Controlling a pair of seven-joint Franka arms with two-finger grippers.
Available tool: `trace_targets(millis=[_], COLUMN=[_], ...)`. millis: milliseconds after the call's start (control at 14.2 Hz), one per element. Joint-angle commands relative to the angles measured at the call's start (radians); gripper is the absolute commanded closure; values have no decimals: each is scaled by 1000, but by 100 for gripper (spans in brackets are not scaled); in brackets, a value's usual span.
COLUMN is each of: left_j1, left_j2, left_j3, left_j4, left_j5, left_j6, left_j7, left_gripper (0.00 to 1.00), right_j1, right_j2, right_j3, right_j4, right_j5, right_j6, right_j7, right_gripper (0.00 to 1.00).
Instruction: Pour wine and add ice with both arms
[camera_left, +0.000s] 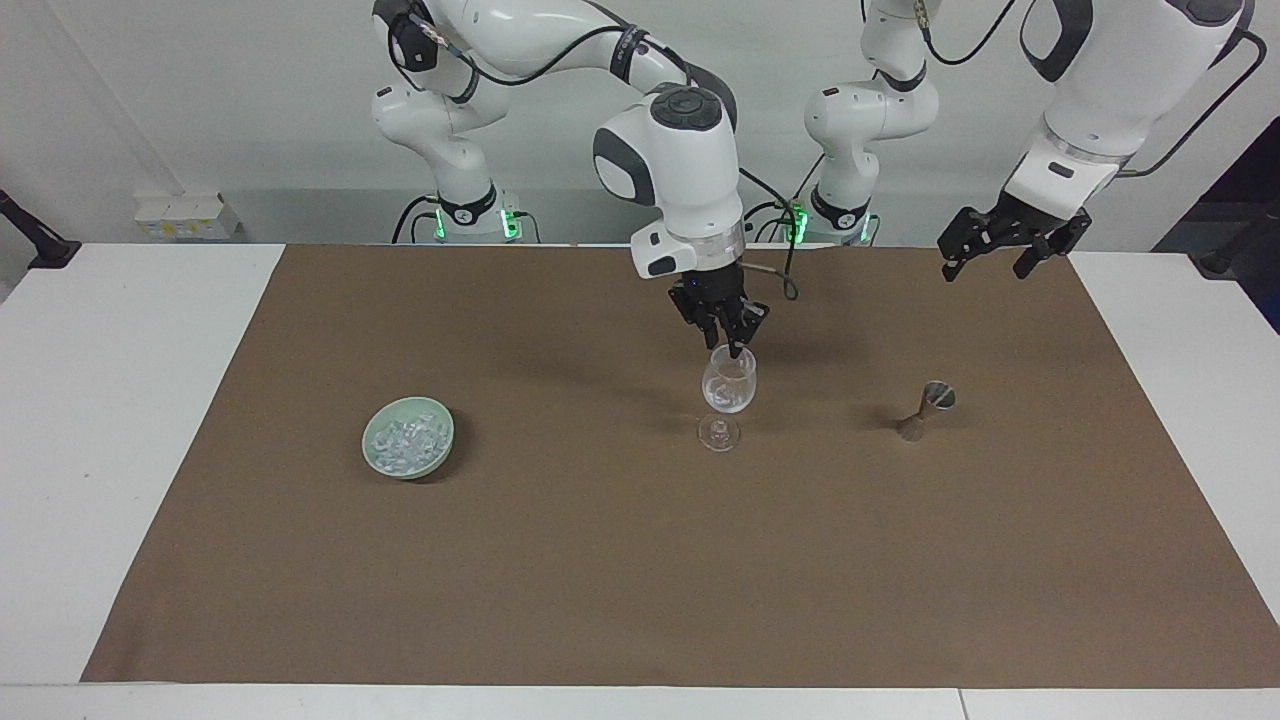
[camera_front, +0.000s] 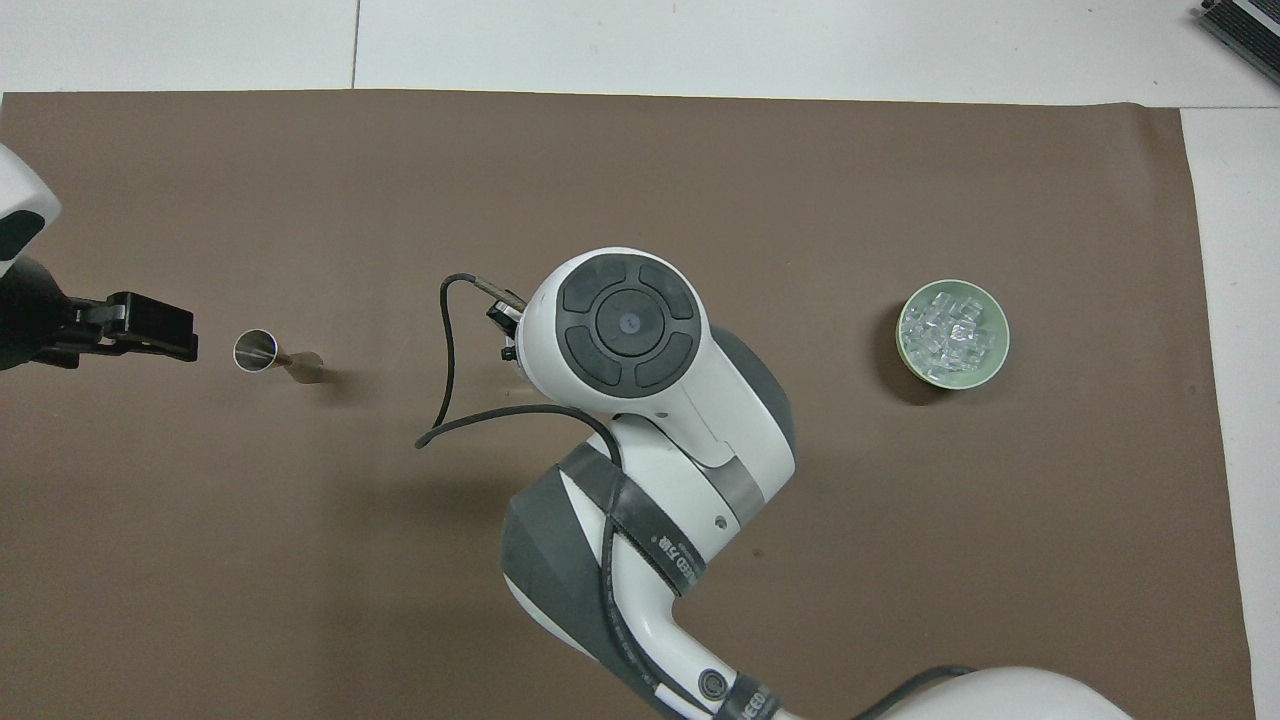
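Now, right gripper (camera_left: 733, 343): poised straight down just above the rim of the wine glass (camera_left: 729, 384), carried by the right arm (camera_left: 668, 170) reaching out over the middle of the brown mat (camera_left: 600, 580). Part open. Nothing seen held. From overhead, hidden together with the glass under the arm's own wrist.

Left gripper (camera_left: 985, 260): raised, spread wide, empty. Hanging from the left arm (camera_left: 1085, 120) over the left arm's end of the mat, above the strip between the metal jigger (camera_left: 930, 403) and that end's edge.

Ice (camera_left: 405, 440): heaped as small clear chunks in the pale green bowl (camera_left: 448, 435), resting on the mat toward the right arm's end, well apart from the glass. Something pale and glinting also low in the glass bowl; ice or liquid, cannot tell.

Glass: upright on its foot near the mat's middle, somewhat closer to the edge at the robots' side. Jigger: alone on the mat toward the left arm's end, about level with the glass and the bowl. White table (camera_left: 100, 400) showing past the mat's edges at both ends.
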Motion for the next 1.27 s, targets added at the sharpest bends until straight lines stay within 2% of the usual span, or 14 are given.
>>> trace_targets(millis=[0, 70, 352, 563, 704, 915, 985, 1196], left_j1=[-17, -17, -8, -6, -6, 0, 3, 3], left_j2=[-13, -12, -19, -34, -35, -36, -36, -36], left_j3=[19, 25, 28, 45, 48, 50, 50, 50], left_j4=[-12, -10, -18, -10, -4, -3, -3, -3], left_j5=[9, 13, 13, 11, 10, -1, -19, -32], left_j6=[-4, -4, -9, -38, -41, -37, -30, -27], left_j7=[51, 127, 147, 147, 150, 141, 140, 140], left_gripper=[0, 0, 0, 0, 0, 0, 0, 0], right_j1=[-17, -17, -33, -87, -110, -152, -170, -230], right_j2=[-37, -37, -78, -186, -238, -269, -278, -318], right_j3=[3, 3, -5, -3, -3, -3, -3, -3], right_j4=[-7, -5, -33, -132, -165, -165, -165, -166], right_j5=[-4, -4, -24, -22, -22, -21, -21, -19], right_j6=[-30, -23, -38, -44, -102, -153, -164, -271], right_j7=[11, 11, -1, -67, -120, -211, -242, -367], right_gripper=[60, 60, 57, 52, 49, 31, 28, 28])
